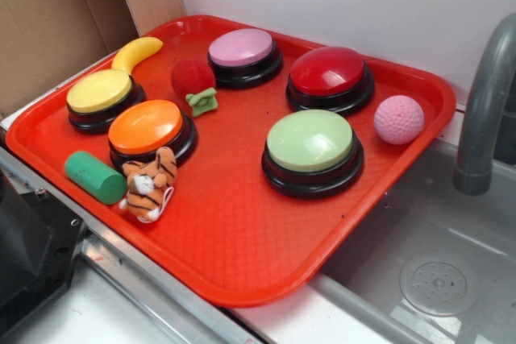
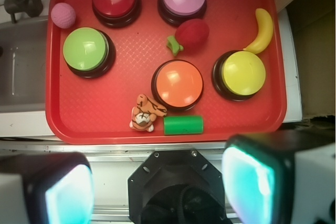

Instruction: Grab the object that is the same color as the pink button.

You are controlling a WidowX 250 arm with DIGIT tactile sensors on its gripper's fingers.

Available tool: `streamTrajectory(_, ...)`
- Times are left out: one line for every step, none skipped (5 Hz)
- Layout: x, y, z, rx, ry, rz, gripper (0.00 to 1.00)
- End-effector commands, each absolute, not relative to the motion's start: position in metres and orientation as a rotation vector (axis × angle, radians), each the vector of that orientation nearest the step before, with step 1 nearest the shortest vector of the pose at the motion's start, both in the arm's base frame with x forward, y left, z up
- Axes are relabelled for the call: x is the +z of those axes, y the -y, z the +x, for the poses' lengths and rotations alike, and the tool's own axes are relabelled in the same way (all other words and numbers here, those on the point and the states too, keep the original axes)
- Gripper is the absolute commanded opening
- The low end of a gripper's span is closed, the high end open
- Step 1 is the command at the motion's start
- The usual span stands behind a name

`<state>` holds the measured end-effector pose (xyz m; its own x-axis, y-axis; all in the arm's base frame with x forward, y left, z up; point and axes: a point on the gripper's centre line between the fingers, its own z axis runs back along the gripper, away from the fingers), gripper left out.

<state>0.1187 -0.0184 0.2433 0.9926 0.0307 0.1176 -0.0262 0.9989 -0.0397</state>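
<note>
The tool (image 2: 157,182) hung well back from the red plastic tray (image 2: 105,124), above its near long edge. Its two pads sat wide apart w/ nothing between them.

The small pink dimpled ball (image 1: 398,119) lay in a far corner of the tray, just beside the dark red dome button (image 1: 329,72) and near the pale green dome button (image 1: 311,141), close to the tray's raised rim. The pink-mauve dome button (image 1: 241,47) stood along the far edge, one button over from the ball.

Risks, as judged: the ball looked free to roll, so a nudge from one pad could send it along the rim or off-centre. The rim and the two neighbouring buttons left little room for open pads, and a descent slightly off could press a button instead. The fuzzy red ball w/ green piece (image 1: 193,80) was a likely mix-up, being a similar shape.

Also on the tray: orange dome button (image 2: 178,84), yellow dome button (image 2: 242,73), yellow toy banana (image 2: 262,29), green cylinder (image 2: 183,125), small plush tiger (image 2: 145,113). A grey faucet (image 1: 484,110) rose over the sink beside the ball's corner and could block a reach from that side.
</note>
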Motion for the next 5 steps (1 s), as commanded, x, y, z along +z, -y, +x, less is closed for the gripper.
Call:
streamTrajectory(0.243, 0.018, 0.119, 0.028, 0.119, -0.038, 1.0)
streamTrajectory(0.231, 0.031, 0.144, 0.051, 0.182, -0.037, 1.0)
streamTrajectory(0.207, 0.046, 0.178, 0.091, 0.188, -0.078, 1.0)
streamTrajectory(0.184, 0.063, 0.212, 0.149, 0.188, -0.058, 1.0)
streamTrajectory(0.155, 0.089, 0.256, 0.182, 0.181, -0.034, 1.0)
